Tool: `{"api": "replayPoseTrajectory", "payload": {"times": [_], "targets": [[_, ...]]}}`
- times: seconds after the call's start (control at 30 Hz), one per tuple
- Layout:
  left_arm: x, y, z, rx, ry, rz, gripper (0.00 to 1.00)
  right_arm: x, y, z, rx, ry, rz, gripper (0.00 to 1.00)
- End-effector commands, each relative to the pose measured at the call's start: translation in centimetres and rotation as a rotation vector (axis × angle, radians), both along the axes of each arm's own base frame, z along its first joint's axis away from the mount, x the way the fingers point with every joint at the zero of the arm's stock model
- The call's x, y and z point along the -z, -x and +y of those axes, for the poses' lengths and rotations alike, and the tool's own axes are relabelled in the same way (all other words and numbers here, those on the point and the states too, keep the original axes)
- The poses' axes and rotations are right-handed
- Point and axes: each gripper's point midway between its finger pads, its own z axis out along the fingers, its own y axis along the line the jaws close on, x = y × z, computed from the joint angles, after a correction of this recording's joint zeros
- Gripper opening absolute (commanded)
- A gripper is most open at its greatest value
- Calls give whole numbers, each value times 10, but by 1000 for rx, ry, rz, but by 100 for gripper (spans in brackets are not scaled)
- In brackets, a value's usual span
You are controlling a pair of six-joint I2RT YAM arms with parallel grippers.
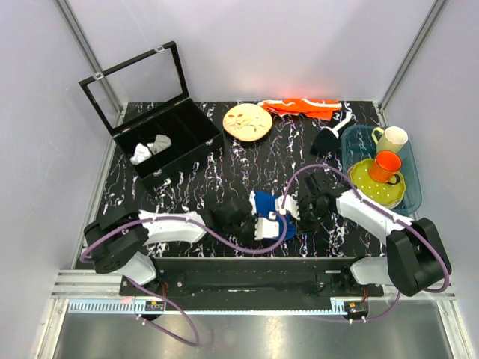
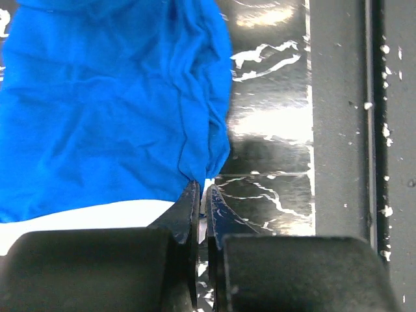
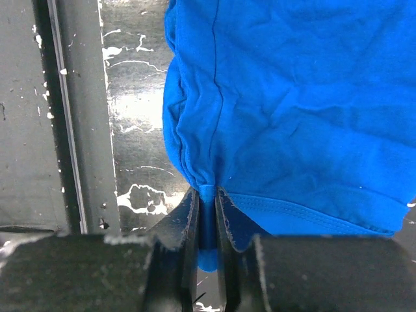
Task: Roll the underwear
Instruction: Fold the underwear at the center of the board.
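The underwear [image 1: 268,212], royal blue with white trim, lies bunched between the two arms near the table's front edge. My left gripper [image 1: 243,218] is shut on its left corner; the left wrist view shows blue cloth [image 2: 110,97] and the white waistband [image 2: 84,214] pinched between the jaws [image 2: 201,192]. My right gripper [image 1: 298,208] is shut on the right edge; the right wrist view shows a fold of blue fabric [image 3: 286,97] clamped between the fingers [image 3: 207,195], with a stitched hem beside them.
A black compartment box [image 1: 161,142] with open lid and small white cloth pieces [image 1: 150,148] stands back left. A round wooden plate [image 1: 248,122] and orange cloth [image 1: 303,108] lie at the back. A blue tray [image 1: 412,187] with cups and a yellow plate stands at the right.
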Motion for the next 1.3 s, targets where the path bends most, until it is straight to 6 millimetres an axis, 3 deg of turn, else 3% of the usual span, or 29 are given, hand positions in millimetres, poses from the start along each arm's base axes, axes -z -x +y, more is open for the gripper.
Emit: {"api": "replayPoseTrajectory", "payload": {"times": [0.0, 0.03, 0.2, 0.23, 0.47, 0.6, 0.73, 0.97, 1.27], "targets": [[-37, -7, -9, 4, 85, 147, 0, -24, -15, 5, 72, -45, 7, 15], [-48, -11, -16, 17, 117, 165, 0, -24, -17, 5, 91, -41, 22, 15], [-52, -32, -16, -42, 135, 312, 0, -32, -36, 3, 170, -27, 87, 15], [-47, -32, -16, -46, 129, 358, 0, -27, -40, -1, 192, -14, 118, 15], [-38, -80, -17, -198, 119, 462, 0, -21, -71, -13, 303, 32, 155, 16], [-42, -115, -15, -304, 147, 435, 0, -18, -91, -22, 374, 54, 157, 17], [-44, -136, -15, -360, 164, 417, 0, -12, -103, -26, 421, 66, 164, 21], [-32, -156, -17, -421, 143, 399, 0, -7, -126, -28, 524, 83, 142, 25], [-24, -183, -12, -556, 149, 338, 3, -7, -152, -43, 647, 123, 23, 38]]}}
